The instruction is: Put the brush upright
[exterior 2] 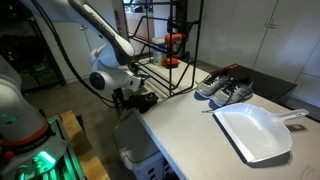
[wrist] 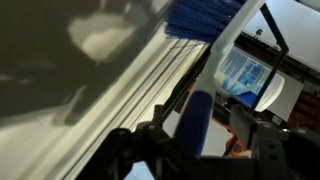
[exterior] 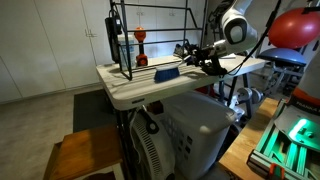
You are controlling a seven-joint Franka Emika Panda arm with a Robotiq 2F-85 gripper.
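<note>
The brush (wrist: 197,118) has a blue handle, a white neck and blue bristles (wrist: 203,14). In the wrist view its handle runs between my gripper's (wrist: 200,135) two fingers, bristles pointing away. A gap shows between the handle and one finger, so the jaws look open around it. In an exterior view the brush (exterior: 166,73) lies low on the white table (exterior: 125,92), with my gripper (exterior: 193,56) at its handle end. In the exterior view from the opposite side my gripper (exterior 2: 135,97) sits at the table's far corner, and the brush is hidden behind it.
A black wire rack (exterior: 150,35) stands at the back of the table with a red-orange round-topped item (exterior: 141,40) inside. A white dustpan (exterior 2: 255,132) and a pair of shoes (exterior 2: 226,88) lie on the table. A white laundry basket (exterior: 190,130) stands below the table's edge.
</note>
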